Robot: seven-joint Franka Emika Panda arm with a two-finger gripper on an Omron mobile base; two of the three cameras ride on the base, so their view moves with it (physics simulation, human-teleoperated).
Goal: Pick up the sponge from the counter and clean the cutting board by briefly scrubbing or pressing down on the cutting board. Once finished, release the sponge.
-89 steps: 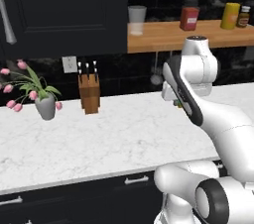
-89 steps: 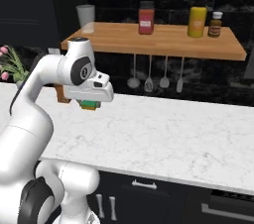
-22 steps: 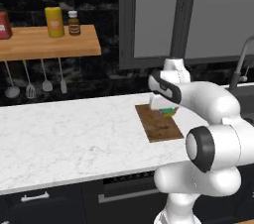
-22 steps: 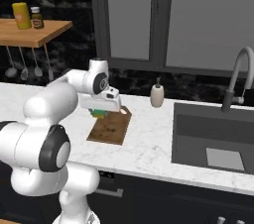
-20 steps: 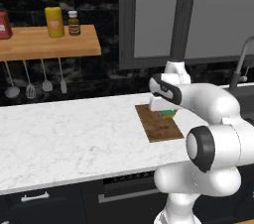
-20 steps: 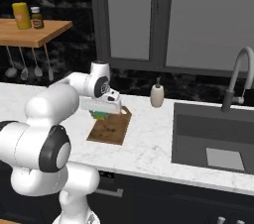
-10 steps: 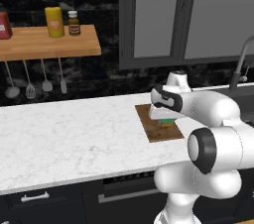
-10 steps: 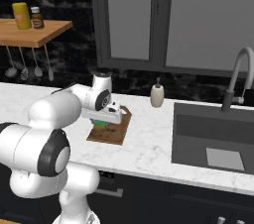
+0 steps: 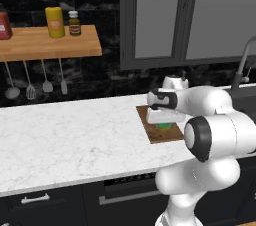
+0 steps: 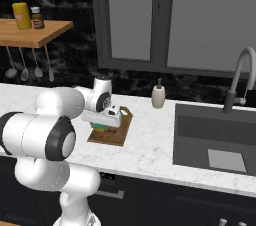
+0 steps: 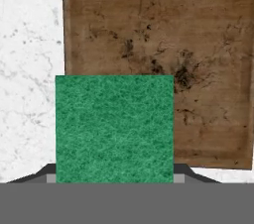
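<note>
The end effector [image 10: 103,126] grips the sponge [image 11: 114,128] on the cutting board [image 11: 163,44]; a soap bottle [image 10: 158,95] stands near.

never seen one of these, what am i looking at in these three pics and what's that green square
It is a simulated kitchen with a white robot arm on a driving base. Two pictures come from cameras on the base, behind the arm to its left and right. The third looks down from a camera on the hand. The gripper is down over the cutting board, a dark brown wooden rectangle lying on the white marble counter. The green square is the top of the sponge, held between the fingers; its yellow base shows in the right base view. On the counter nearby stands a soap dispenser, beside the sink.
</note>
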